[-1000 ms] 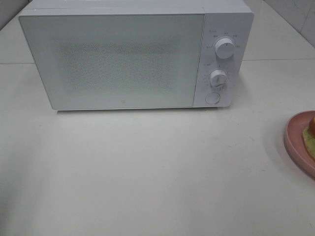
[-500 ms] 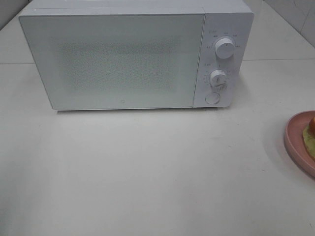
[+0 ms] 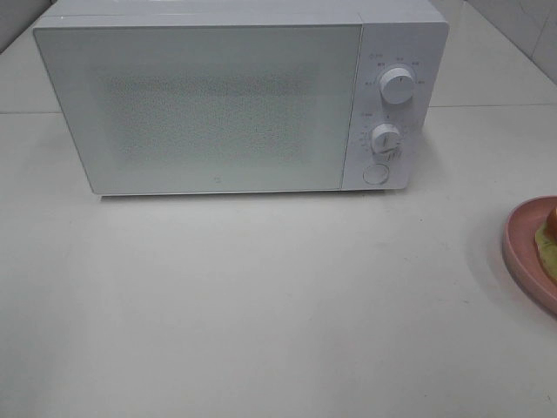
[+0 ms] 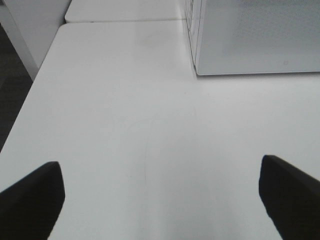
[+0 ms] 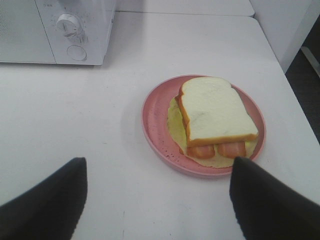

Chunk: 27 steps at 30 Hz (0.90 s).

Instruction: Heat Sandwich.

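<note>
White-bread sandwich (image 5: pixel 216 112) on round pink plate (image 5: pixel 155 125), right of closed white microwave (image 3: pixel 218 104); nothing has changed, both jaws spread empty, heating unstarted.

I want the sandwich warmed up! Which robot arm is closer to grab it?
The right one. Its open gripper faces the sandwich on the pink plate. The left gripper sees only bare table beside the shut microwave.
</note>
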{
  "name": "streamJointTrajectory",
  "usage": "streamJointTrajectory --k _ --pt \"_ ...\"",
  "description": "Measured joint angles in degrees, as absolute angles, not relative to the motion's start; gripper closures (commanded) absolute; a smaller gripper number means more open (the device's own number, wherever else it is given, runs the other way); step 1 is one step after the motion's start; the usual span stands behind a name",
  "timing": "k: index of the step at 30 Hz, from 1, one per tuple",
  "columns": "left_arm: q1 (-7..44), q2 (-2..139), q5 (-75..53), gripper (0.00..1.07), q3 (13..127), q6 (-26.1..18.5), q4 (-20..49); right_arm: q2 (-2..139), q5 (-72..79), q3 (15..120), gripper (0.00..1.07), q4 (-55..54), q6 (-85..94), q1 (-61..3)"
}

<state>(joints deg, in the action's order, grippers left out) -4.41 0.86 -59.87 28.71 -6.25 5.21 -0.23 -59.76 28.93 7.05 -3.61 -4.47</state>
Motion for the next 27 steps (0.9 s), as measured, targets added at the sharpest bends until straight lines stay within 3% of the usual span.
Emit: streamJointTrajectory --k 27 --pt "-4.4 -0.2 -59.9 0.05 28.7 -6.2 5.1 -0.2 -59.8 28.9 0.31 7.0 -3.6 -4.5"
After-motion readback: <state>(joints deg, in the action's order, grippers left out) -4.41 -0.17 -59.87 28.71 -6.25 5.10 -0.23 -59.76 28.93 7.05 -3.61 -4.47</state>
